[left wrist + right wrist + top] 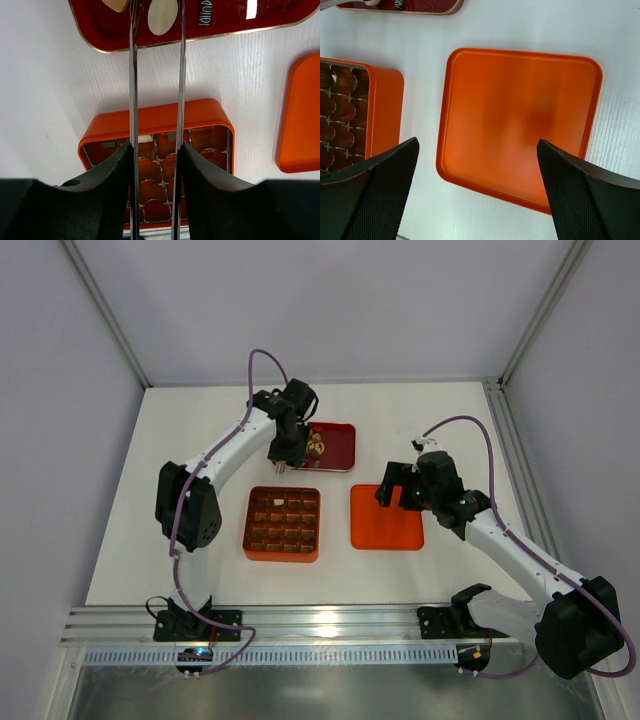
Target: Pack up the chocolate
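Chocolates (317,445) lie in a red tray (342,432); in the left wrist view a cream round (162,15) and a tan piece (117,4) show there. My left gripper (285,440) is shut on metal tongs (132,75), whose two blades reach over the tray on either side of the cream round. Their tips are cut off by the frame's top edge. The orange grid box (155,117) sits below, and a cream piece (145,138) is in its row nearest the tray. My right gripper (477,190) is open and empty over the orange lid (520,120).
The orange box (283,556) lies left of centre, with the flat lid (387,517) beside it on the right. The red tray stands behind them. White walls with metal posts enclose the table. A metal rail runs along the near edge.
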